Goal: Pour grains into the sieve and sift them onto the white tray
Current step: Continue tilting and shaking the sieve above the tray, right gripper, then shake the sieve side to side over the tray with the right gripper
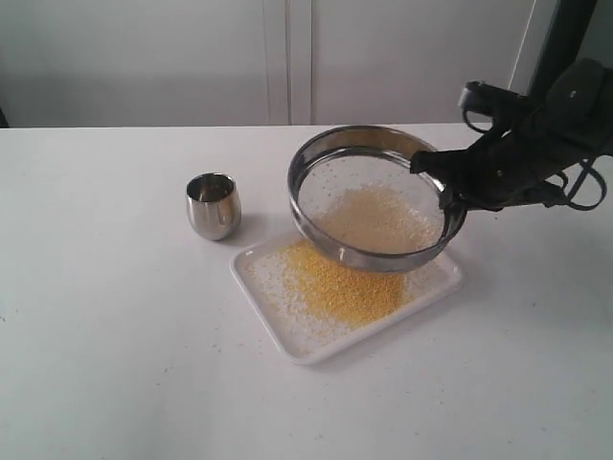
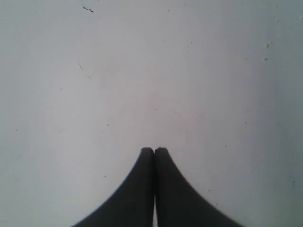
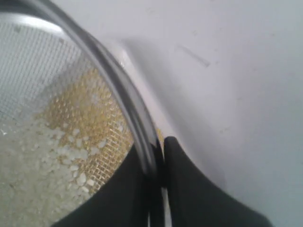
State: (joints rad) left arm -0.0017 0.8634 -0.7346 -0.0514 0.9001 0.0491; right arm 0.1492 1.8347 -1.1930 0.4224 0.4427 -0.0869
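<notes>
The sieve (image 1: 337, 153), a wide steel-rimmed round one, hangs tilted above the white tray (image 1: 436, 286). My right gripper (image 1: 446, 199) is shut on its right rim; in the right wrist view the rim (image 3: 124, 90) runs between the black fingers (image 3: 184, 184). Pale grains (image 1: 378, 218) lie on the mesh, whitish flakes (image 3: 38, 156) up close. A heap of yellow grains (image 1: 340, 285) covers the middle of the tray. My left gripper (image 2: 154, 150) is shut and empty over bare table; it does not show in the exterior view.
A small shiny steel cup (image 1: 213, 204) stands upright on the white table (image 1: 115, 335), left of the tray. A pale wall runs behind the table's far edge.
</notes>
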